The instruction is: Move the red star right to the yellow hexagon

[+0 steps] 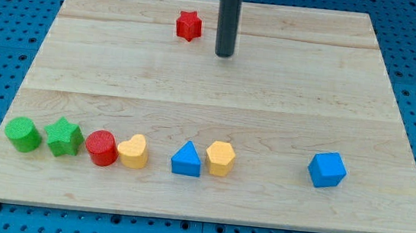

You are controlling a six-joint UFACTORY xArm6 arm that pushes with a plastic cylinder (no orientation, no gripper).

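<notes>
The red star [189,26] lies near the view's top, left of centre, on the wooden board [271,100]. My tip [224,54] stands just right of the star and slightly below it, apart from it. The yellow hexagon [220,158] sits in the row near the view's bottom, close to the blue triangle [186,159] on its left.
In the bottom row, from the view's left: a green cylinder [22,134], a green star [63,137], a red cylinder [102,147], a yellow heart [133,151]. A blue cube [327,170] stands alone at the bottom right.
</notes>
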